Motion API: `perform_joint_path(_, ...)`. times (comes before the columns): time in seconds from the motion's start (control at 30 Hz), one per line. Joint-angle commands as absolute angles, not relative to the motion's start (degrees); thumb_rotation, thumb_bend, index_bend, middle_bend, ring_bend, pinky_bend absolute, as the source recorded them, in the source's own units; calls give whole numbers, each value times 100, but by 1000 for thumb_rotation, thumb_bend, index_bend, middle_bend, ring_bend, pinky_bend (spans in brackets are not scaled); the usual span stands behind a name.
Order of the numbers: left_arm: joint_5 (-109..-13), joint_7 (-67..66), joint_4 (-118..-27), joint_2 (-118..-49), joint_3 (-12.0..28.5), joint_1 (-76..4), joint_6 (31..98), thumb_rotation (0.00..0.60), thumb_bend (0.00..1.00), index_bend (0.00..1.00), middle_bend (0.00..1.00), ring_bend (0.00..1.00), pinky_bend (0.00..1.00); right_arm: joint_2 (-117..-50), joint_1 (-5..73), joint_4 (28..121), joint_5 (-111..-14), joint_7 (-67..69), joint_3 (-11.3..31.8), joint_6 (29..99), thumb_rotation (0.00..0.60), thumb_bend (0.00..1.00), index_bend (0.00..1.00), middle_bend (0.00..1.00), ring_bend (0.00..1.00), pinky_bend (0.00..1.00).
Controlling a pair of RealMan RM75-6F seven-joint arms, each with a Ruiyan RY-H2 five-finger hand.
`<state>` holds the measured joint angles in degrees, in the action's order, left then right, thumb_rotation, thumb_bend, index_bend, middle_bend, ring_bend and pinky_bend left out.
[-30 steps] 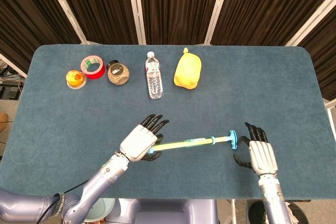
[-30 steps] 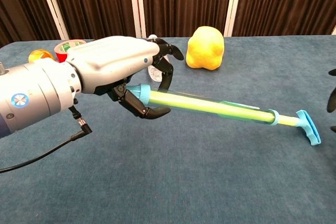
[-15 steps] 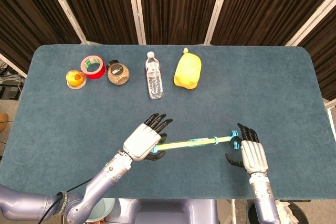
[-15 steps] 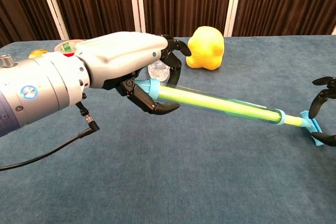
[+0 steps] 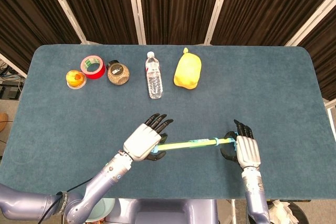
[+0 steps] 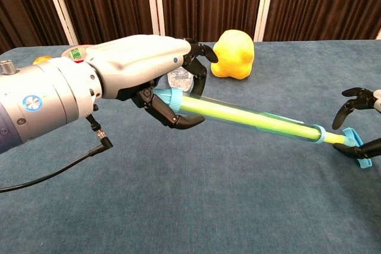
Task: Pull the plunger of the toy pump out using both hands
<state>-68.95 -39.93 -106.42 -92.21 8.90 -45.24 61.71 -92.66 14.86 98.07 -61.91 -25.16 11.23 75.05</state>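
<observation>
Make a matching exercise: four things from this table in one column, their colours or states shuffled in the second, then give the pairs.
Things:
1. pump
2. water bottle
3. roll of tape
4. soft toy

Descriptions:
A. yellow, at the table's far side
B. red
C. held at one end by the left hand
D. clear, lying on its side

Pairs: 1-C, 2-D, 3-B, 4-A

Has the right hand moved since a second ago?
Yes. In the head view the right hand has shifted left, farther from the table's right edge, and now reaches the pump's T-handle, fingers either side.
</observation>
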Motion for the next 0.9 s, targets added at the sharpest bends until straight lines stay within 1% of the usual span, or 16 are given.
perform_joint_path(0.03, -6883, -3988, -10649, -9210, 909, -4545, 6173, 600, 356, 591, 86, 0, 90, -9353, 1525, 9732, -6116, -2563, 1148, 7518, 600, 342, 456, 77, 23, 33)
perform_joint_path(0.3, -6885, -3978, -10658, -9224, 902, -4572, 6210, 600, 356, 595, 86, 0, 91, -9524, 1555, 9497, -6003, -2524, 1105, 7492, 600, 349, 482, 85, 27, 33)
perform_joint_path(0.53, -6881, -3949, -10648, -9224, 892, -4597, 6217, 600, 356, 598, 86, 0, 90, -9699, 1616, 9365, -5952, -2457, 1169, 7512, 600, 348, 480, 84, 29, 33)
perform_joint_path(0.63, -6878, -3928, -10648, -9216, 878, -4603, 6211, 600, 356, 600, 86, 0, 90, -9776, 1641, 9304, -5973, -2405, 1195, 7535, 600, 349, 445, 77, 29, 33)
perform_joint_path(0.77, -6890, -3908, -10645, -9207, 872, -4613, 6213, 600, 356, 603, 86, 0, 90, -9836, 1680, 9220, -6026, -2419, 1197, 7563, 600, 350, 364, 64, 27, 33)
perform_joint_path(0.9, -6907, -3892, -10653, -9185, 871, -4625, 6218, 600, 356, 604, 86, 0, 90, -9857, 1710, 9179, -6064, -2423, 1233, 7608, 600, 349, 340, 57, 26, 33)
